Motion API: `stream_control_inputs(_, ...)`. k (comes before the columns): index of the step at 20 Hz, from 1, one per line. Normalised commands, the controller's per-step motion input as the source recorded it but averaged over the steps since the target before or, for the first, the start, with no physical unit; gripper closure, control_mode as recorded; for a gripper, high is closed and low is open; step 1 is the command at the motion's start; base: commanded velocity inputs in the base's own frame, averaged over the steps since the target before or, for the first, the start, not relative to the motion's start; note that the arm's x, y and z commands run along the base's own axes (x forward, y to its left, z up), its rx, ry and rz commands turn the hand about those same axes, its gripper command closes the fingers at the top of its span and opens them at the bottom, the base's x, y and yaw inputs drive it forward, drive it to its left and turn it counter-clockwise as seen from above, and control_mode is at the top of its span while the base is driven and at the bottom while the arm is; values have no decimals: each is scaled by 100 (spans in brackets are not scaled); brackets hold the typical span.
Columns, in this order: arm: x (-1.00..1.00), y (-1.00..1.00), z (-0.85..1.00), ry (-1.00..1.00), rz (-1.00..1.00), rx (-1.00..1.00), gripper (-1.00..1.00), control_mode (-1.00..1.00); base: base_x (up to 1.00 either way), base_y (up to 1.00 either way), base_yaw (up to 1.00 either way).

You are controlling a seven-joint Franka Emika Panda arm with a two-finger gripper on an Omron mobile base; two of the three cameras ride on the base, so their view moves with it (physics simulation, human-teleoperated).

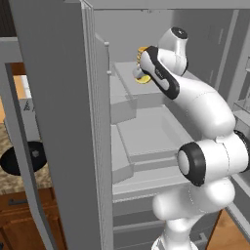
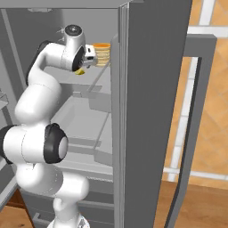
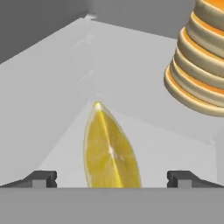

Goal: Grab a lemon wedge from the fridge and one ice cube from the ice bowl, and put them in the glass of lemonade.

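reaching into the grey steel fridge (image 1: 58, 122), the gripper (image 3: 112, 178) spreads its fingers wide to straddle the small bright-yellow lemon wedge (image 3: 110, 151) beside stacked tan pancakes (image 3: 199, 65).

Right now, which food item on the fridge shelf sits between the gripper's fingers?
The lemon wedge, small and bright yellow, centred between the open gripper fingertips; the pancake stack stands off to one side.

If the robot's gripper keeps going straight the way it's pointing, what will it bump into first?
Most likely the small bright-yellow lemon wedge: it lies straight ahead, between the open gripper's two dark fingertips on the grey fridge shelf. The tan pancake stack sits off to one side.
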Motion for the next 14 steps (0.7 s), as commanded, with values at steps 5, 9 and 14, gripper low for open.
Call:
stream_control_inputs(5, 16, 27, -25, 0, 1, 0, -100, -100, 0, 0, 0)
stream_control_inputs(9, 23, 0, -14, 5, 0, -2, -100, -100, 0, 0, 0)
stream_control_inputs(14, 0, 0, -49, 7, 0, -5, -100, -100, 0, 0, 0)
